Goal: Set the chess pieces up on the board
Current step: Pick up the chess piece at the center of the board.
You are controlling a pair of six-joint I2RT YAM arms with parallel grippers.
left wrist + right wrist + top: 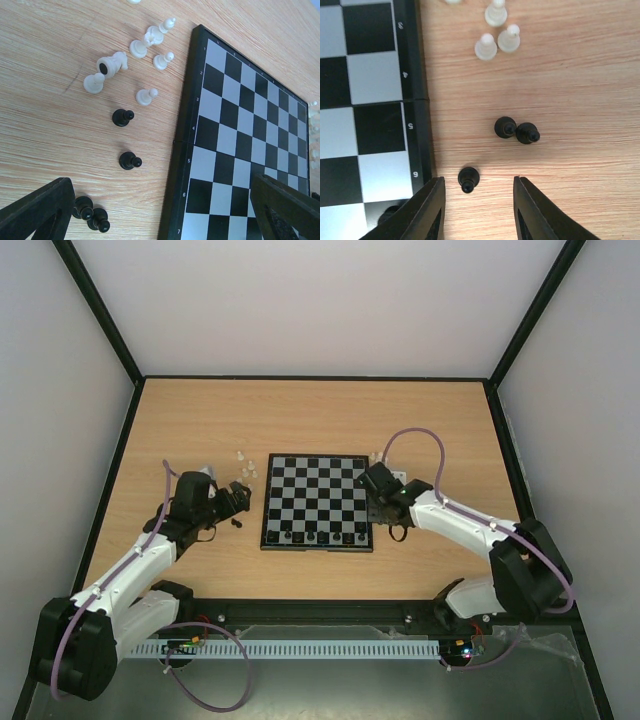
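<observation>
**Chess pieces, right side.** One small black pawn-shaped piece [468, 178] is recorded on the wood at the mouth of the right gripper [479, 182]. It sits between the two fingertips and is touched by neither. The jaws there are spread and empty. A touching black pair [506, 127] is seen ahead of the jaws, and three translucent whitish pieces [485, 46] are grouped farther ahead.

**Left side.** The jaws of the left gripper [161, 185] are held wide apart, with nothing gripped. Two huddled black pieces [82, 206] are noted just inside one finger [35, 215]. Two separate black pawns [129, 160] are spaced out ahead of the jaws. A cluster of whitish pieces [145, 45] is noted beyond them, one of them lying on its side.

**Board.** The flat square chessboard of black and pale grey squares with a thin dark rim [315, 490] is placed between the two grippers. Its rim passes between the left jaws and runs outside one right jaw. A row of black pieces [310, 536] is set along the board edge nearest the arm bases. Everything is carried on a light wooden tabletop [300, 410].
</observation>
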